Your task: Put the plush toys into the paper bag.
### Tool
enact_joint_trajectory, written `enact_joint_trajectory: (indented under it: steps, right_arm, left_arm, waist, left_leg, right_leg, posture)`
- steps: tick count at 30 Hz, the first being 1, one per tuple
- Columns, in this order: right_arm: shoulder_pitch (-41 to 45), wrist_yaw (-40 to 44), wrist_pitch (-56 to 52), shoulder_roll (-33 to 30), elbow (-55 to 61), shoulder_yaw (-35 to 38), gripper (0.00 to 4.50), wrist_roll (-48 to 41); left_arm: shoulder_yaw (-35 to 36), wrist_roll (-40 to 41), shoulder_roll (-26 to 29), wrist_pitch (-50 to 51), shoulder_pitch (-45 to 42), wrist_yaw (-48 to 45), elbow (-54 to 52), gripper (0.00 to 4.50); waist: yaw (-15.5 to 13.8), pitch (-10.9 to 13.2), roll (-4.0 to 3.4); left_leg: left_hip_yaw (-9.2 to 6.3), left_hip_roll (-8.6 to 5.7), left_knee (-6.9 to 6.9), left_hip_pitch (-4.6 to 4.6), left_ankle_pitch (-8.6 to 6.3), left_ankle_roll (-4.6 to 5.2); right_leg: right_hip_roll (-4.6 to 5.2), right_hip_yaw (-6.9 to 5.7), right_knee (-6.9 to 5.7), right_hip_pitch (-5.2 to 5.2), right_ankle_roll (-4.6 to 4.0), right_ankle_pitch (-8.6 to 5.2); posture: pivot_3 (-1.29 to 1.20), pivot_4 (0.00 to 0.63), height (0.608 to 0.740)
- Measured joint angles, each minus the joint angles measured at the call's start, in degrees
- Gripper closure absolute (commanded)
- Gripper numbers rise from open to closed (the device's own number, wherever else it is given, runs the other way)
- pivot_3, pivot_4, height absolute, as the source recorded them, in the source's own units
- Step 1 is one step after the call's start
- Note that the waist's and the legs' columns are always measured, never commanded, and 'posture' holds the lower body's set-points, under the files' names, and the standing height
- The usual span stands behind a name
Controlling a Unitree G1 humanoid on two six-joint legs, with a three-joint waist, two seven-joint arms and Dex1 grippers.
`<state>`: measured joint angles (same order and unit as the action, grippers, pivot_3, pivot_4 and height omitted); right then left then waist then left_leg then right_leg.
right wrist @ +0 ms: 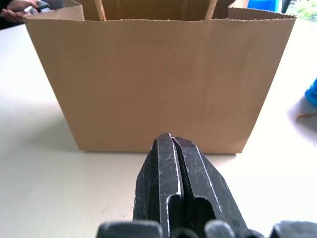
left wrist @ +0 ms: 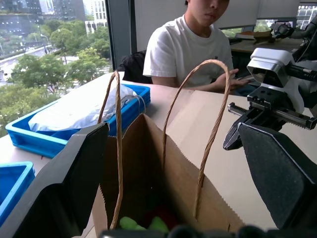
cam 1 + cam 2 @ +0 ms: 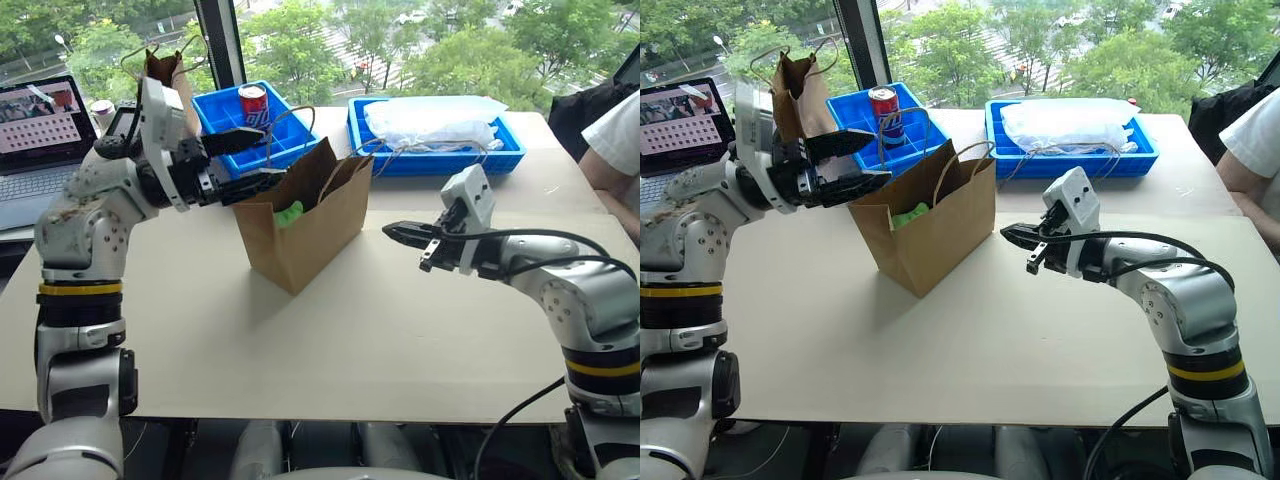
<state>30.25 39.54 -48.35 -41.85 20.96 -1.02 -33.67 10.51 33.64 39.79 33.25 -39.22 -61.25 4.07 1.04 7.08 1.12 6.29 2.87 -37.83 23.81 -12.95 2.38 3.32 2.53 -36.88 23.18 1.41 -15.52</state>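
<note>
The wide brown paper bag (image 3: 300,235) stands upright mid-table with its loop handles up. Inside it lies the lime-green plush toy (image 3: 290,213), its top peeking out (image 2: 133,224) with a dark red shape (image 2: 161,216) beside it at the bag's bottom. My left gripper (image 3: 266,157) hovers at the bag's left rim, level, open, nothing between its fingers (image 2: 74,183). On the bag's right, apart from it, my right gripper (image 3: 400,232) points at the bag's side wall (image 1: 158,84). It is shut and empty.
A narrower brown bag (image 3: 165,70) stands at the back left beside a laptop (image 3: 40,120). Behind the paper bag a blue bin (image 3: 215,112) holds a red can (image 3: 253,100). A blue tray (image 3: 510,155) carries a clear plastic bag. A person (image 2: 193,44) sits at the table's right.
</note>
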Motion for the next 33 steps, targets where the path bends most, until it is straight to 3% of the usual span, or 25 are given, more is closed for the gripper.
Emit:
enact_joint_trajectory:
  steps: [10,16,23,33]
  right_arm:
    - [1.2,4.1,2.9,-1.1,0.2,-4.1,4.50,4.4]
    - [1.8,4.6,6.6,1.8,-2.9,-6.2,4.50,7.8]
    - [4.8,4.9,17.2,10.1,-13.0,-12.2,4.50,15.6]
    - [8.1,5.2,24.7,18.5,-21.6,-12.6,4.50,19.7]
  left_arm:
    - [5.0,0.7,2.9,0.9,13.1,2.0,-4.2,0.03]
    - [3.6,1.7,-0.6,1.6,20.1,5.0,-11.1,0.03]
    - [1.6,2.2,-4.0,2.0,19.6,9.5,-13.4,0.03]
    - [-2.0,2.5,-6.3,2.3,19.9,11.1,-16.4,0.03]
  waist:
    - [-0.8,0.0,0.02]
    - [-0.7,0.0,0.02]
    - [-0.3,0.0,0.03]
    - [-0.3,0.0,0.03]
  left_leg:
    - [0.02,0.02,0.03,0.03,-0.02,0.02]
    - [0.02,0.04,0.04,0.01,-0.02,0.02]
    - [0.03,0.00,0.03,-0.01,0.00,-0.01]
    - [0.03,0.02,0.06,-0.01,-0.01,-0.02]
  right_leg:
    - [0.13,-0.07,0.09,-0.02,-0.01,0.00]
    - [0.11,-0.06,0.04,-0.01,-0.02,0.00]
    - [0.09,-0.04,-0.03,0.00,-0.03,0.00]
    - [0.11,-0.07,-0.06,0.00,-0.04,0.01]
  posture:
    - [0.00,0.150,0.736]
    - [0.00,0.150,0.736]
    - [0.00,0.150,0.736]
    - [0.00,0.150,0.736]
